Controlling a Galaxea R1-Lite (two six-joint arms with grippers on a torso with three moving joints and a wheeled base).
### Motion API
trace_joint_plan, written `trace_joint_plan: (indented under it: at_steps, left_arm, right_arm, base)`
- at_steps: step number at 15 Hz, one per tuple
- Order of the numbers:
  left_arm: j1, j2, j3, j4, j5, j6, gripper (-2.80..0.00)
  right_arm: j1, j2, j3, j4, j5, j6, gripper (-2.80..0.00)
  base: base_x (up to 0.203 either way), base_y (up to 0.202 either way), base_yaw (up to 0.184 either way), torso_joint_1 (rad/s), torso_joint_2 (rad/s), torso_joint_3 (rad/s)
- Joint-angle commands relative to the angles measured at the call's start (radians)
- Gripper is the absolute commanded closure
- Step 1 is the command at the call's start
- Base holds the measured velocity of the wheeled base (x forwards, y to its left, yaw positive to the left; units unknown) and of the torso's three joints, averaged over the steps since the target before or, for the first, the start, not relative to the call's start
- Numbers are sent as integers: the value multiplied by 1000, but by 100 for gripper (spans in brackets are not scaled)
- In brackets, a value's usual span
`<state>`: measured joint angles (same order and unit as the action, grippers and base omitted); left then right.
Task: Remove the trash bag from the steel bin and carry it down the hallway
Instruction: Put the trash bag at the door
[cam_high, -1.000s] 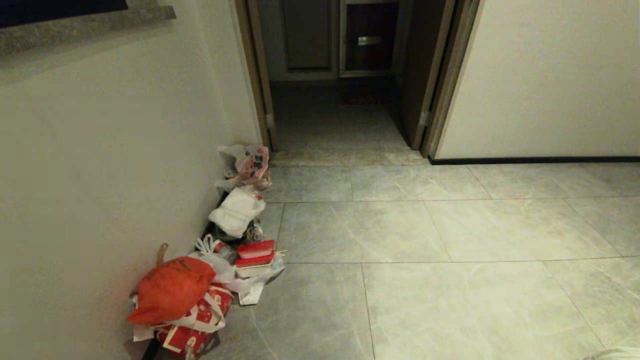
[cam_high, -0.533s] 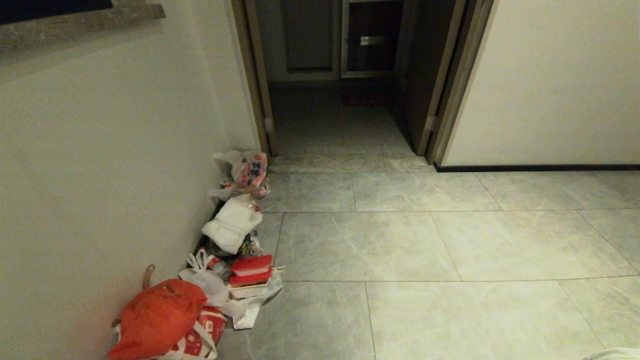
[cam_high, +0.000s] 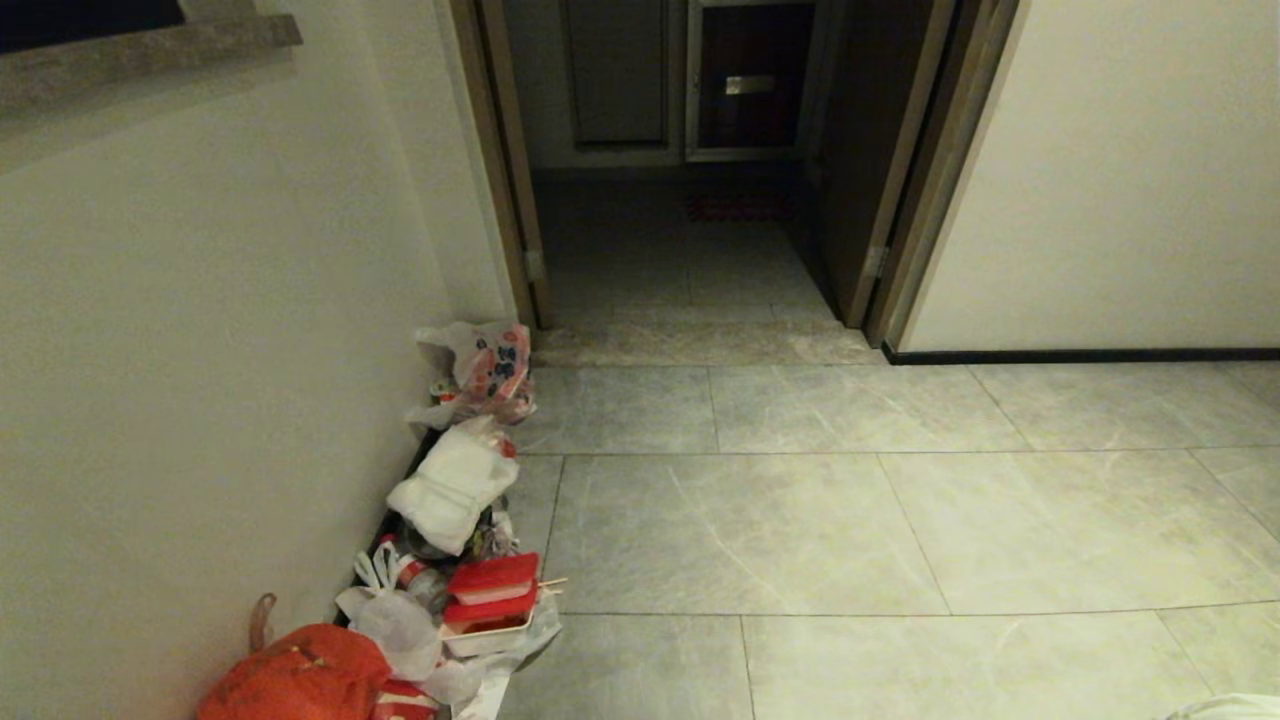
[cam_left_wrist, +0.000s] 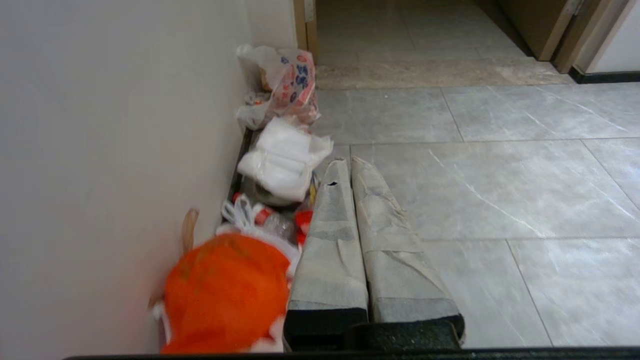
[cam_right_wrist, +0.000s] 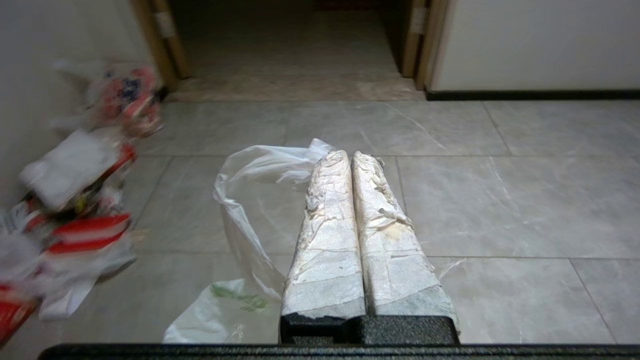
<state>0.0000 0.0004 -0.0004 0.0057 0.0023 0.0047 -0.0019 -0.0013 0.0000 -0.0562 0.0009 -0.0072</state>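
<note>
In the right wrist view my right gripper (cam_right_wrist: 350, 156) is shut on the trash bag (cam_right_wrist: 265, 162). The bag is thin, white and semi-clear with green print, and it loops out from the fingertips and hangs beside the fingers above the floor. My left gripper (cam_left_wrist: 348, 161) is shut with nothing in it, held over the grey tiles next to the rubbish along the wall. The hallway floor (cam_high: 800, 520) of large grey marbled tiles stretches ahead. The steel bin is out of view. Neither arm shows in the head view.
Rubbish lines the left wall: an orange-red tied bag (cam_high: 290, 680), red-lidded boxes (cam_high: 492, 590), a white bundle (cam_high: 450, 485) and a clear bag with red-and-blue print (cam_high: 485, 365). A dark open doorway (cam_high: 690, 200) lies ahead. An off-white wall with a dark baseboard (cam_high: 1080, 354) stands on the right.
The whole head view has shifted: the doorway is nearer and the rubbish pile has slid down toward the lower left edge, so the camera has moved forward. The things on the floor lie as before.
</note>
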Motion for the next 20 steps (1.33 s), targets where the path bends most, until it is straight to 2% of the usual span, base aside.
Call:
trace_joint_plan:
  at_steps: [1, 15, 20]
  left_arm:
    - [0, 1, 0, 0, 1, 0, 0]
    - [-1, 1, -1, 0, 1, 0, 0]
    - [0, 0, 0, 0, 1, 0, 0]
  right_arm:
    - [0, 0, 25, -1, 1, 0, 0]
    - [0, 0, 25, -1, 1, 0, 0]
    - [0, 0, 25, -1, 1, -2, 0]
  base:
    - [197, 0, -2, 7, 7, 7]
    - [192, 0, 2, 2, 4, 1]
    - [13, 0, 1, 0, 0, 0]
